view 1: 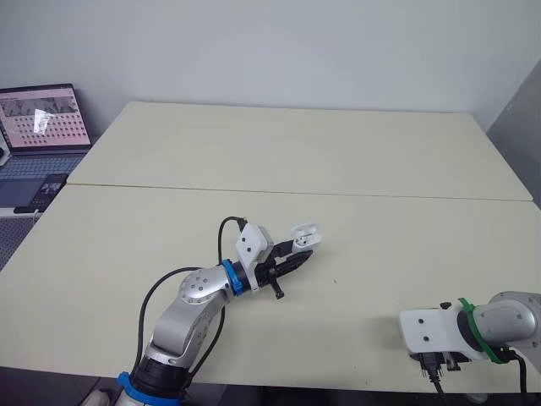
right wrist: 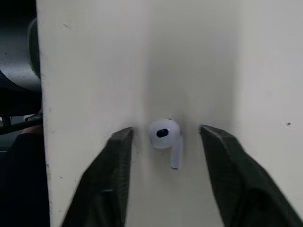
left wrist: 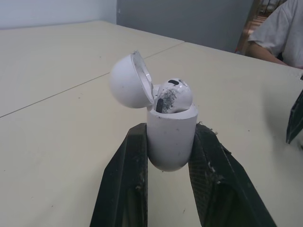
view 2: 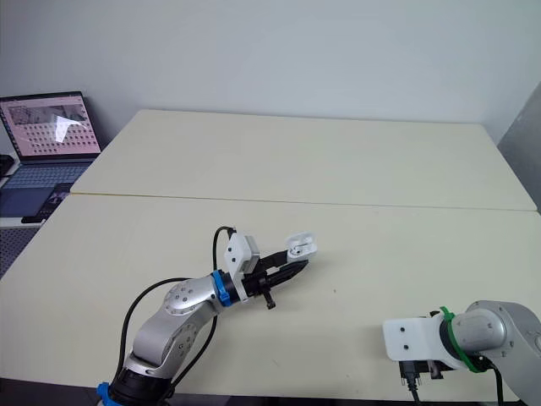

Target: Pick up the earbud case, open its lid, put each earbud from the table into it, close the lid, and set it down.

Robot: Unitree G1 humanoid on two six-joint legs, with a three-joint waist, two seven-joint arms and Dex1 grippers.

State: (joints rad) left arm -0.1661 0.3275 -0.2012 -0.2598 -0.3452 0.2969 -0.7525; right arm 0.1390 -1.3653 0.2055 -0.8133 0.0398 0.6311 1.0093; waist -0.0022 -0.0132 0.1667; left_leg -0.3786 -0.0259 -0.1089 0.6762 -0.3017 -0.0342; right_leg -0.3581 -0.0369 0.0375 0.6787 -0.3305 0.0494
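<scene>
**Second Earbud Pickup in Progress**

The left gripper [view 1: 300, 256] is clamping the earbud case [left wrist: 170, 137] upright over the middle of the tabletop's [view 1: 338, 152] near half. The lid [left wrist: 128, 80] is standing open, with one earbud [left wrist: 174, 94] sitting inside. The right gripper [right wrist: 165, 128] is hovering at the near edge, toward the right corner. Its fingers [right wrist: 113, 170] are standing apart, straddling the second earbud [right wrist: 164, 135], which is lying on the tabletop. The next move likely calls for closing on it, lifting it, and aligning it with the empty socket.
</scene>
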